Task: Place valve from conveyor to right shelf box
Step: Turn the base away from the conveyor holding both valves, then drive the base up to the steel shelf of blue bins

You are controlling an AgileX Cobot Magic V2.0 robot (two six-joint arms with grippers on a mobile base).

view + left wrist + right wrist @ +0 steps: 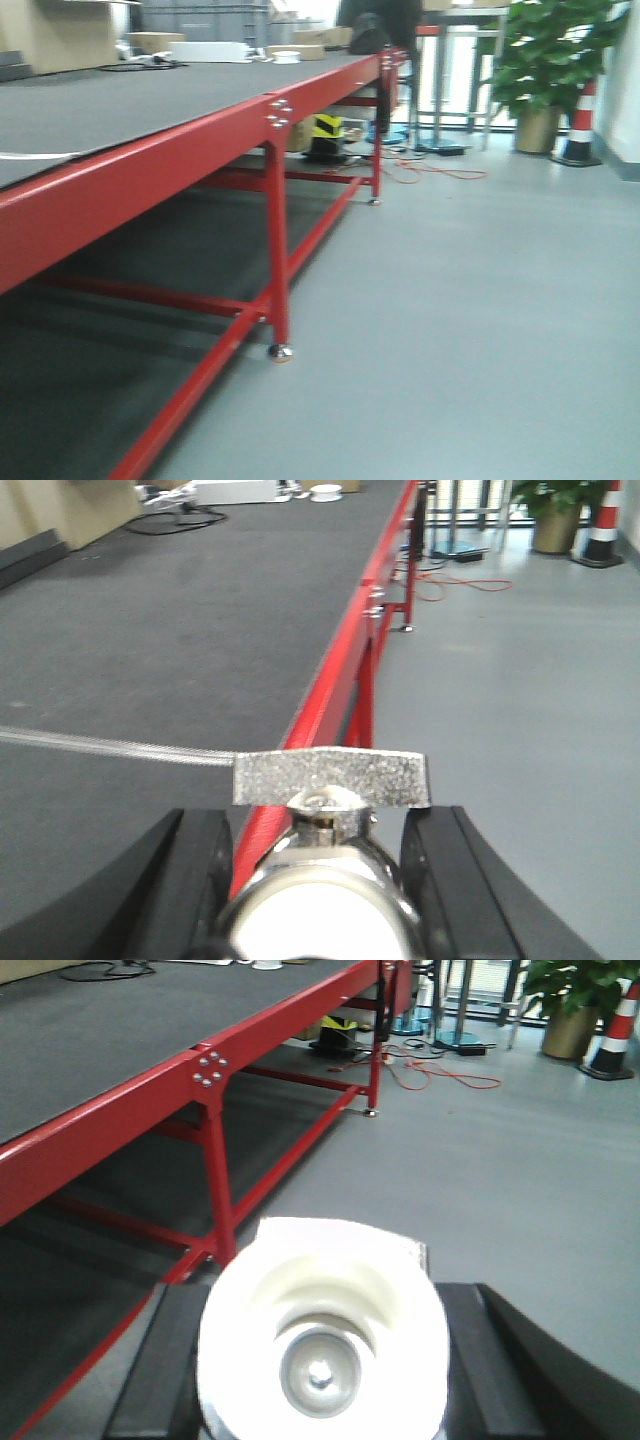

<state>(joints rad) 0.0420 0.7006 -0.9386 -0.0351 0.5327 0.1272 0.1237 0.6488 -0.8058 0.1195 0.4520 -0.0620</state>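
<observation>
One silver-grey valve [322, 900] sat gripped in the left hand [320, 830]; a white-capped valve [322, 1340] sat end-on in the right hand [325, 1305]. The grey-belted, red-framed conveyor [150, 100] stood alongside.

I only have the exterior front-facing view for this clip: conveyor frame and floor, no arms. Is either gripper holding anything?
Observer: Yes. The left wrist view shows the left gripper with a silver-grey valve between its black fingers.
Operator: And the right one?
Observer: The right gripper grips a white-capped part with a metal centre, seen end-on.
Operator: Where are they relative to the belt?
Observer: The left one appears lined up over the red edge of the conveyor. The right one hangs over the floor beside it.
</observation>
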